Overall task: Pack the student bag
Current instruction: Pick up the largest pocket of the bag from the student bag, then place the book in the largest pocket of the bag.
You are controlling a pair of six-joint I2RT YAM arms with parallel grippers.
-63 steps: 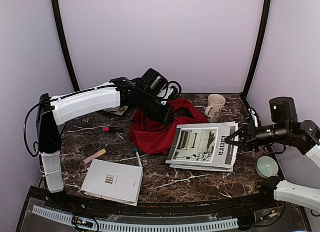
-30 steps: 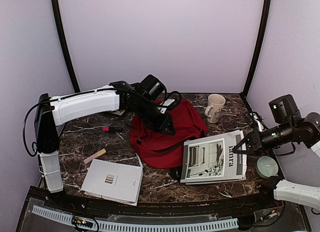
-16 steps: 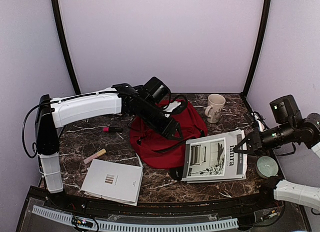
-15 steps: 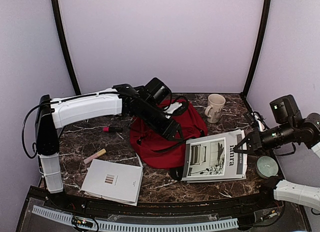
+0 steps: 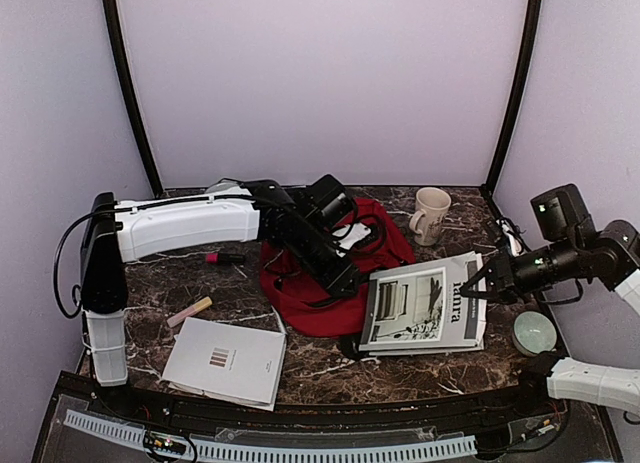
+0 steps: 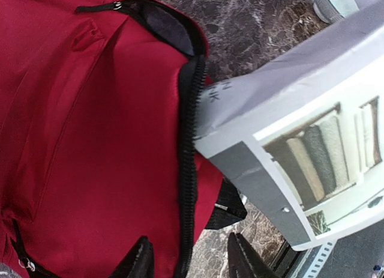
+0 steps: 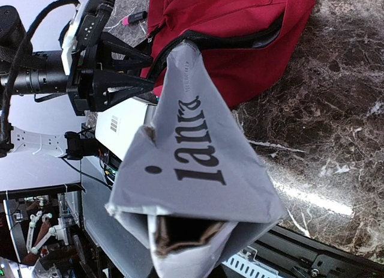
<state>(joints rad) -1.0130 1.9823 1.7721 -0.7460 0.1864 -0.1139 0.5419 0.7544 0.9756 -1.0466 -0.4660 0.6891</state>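
Magazine [image 7: 198, 161] cover: big black letters, apparently "ianra" (first letter unsure). Small print along its edge too blurred. Mug [image 5: 432, 214] print, white booklet [image 5: 225, 361] emblem: illegible.

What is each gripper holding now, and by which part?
The right gripper pinches the magazine by the edge beside its title. The left gripper holds nothing: its jaws stand open astride the student bag zipper.
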